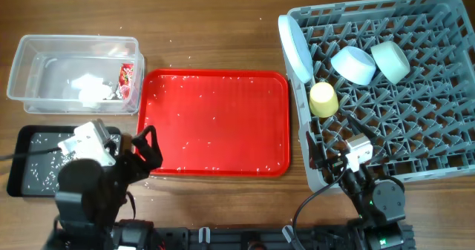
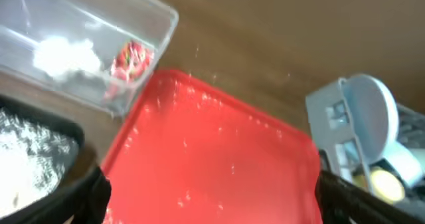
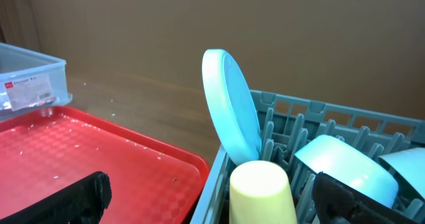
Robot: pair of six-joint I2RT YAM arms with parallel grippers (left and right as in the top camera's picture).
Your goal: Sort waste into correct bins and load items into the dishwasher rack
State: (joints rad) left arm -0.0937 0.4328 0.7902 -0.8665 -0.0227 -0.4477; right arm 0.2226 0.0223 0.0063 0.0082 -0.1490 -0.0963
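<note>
The clear tub (image 1: 44,53) at the back left holds a crumpled white tissue (image 1: 90,89) and a red-and-clear wrapper (image 1: 127,77). The black tray (image 1: 22,172) in front of it holds small white specks (image 1: 44,168). The grey rack (image 1: 415,109) on the right holds the pale blue plate (image 1: 295,46) on edge, the pale blue bowl (image 1: 353,64), the pale green bowl (image 1: 390,61) and the yellow cup (image 1: 323,99). My left gripper (image 1: 141,147) is open and empty at the red tray's front left corner. My right gripper (image 1: 334,137) is open and empty over the rack's front left, near the cup (image 3: 262,191). Carrot and spoon are not in view.
The flat red serving tray (image 1: 215,124) lies in the middle with small white specks scattered on it. Specks also lie on the wooden table behind it. The rack's left wall (image 3: 219,177) stands close to the tray's right edge.
</note>
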